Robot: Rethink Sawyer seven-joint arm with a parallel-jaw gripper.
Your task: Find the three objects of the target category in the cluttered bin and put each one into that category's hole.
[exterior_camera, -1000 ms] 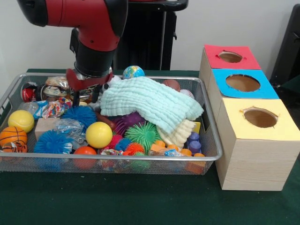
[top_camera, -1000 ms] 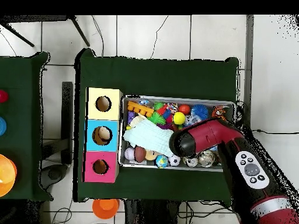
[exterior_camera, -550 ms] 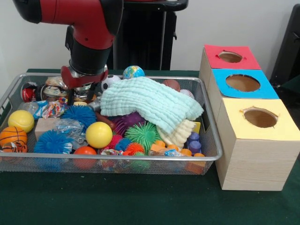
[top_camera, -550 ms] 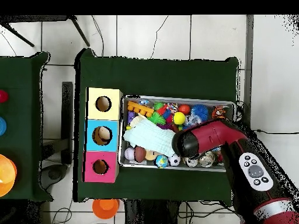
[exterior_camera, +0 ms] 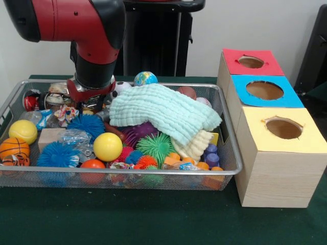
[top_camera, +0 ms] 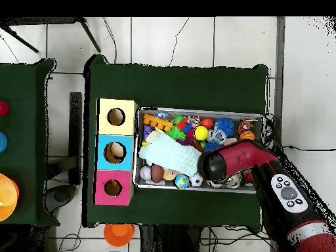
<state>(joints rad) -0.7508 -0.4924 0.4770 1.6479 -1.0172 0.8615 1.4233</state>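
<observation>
- since a second ago the arm (exterior_camera: 92, 30) has shifted toward the bin's (exterior_camera: 227, 166) back-left corner in the front view and lowered a little
- gripper (exterior_camera: 92, 102) hangs over the wrapped candies and small balls at the back; its fingers are apart
- light green cloth (exterior_camera: 163, 112) lies on the middle of the pile, cream cloth (exterior_camera: 196, 143) under its edge
- yellow ball (exterior_camera: 108, 146) near front, spiky balls beside it
- red, blue, yellow hole boxes (exterior_camera: 265, 92) stand beside the bin
</observation>
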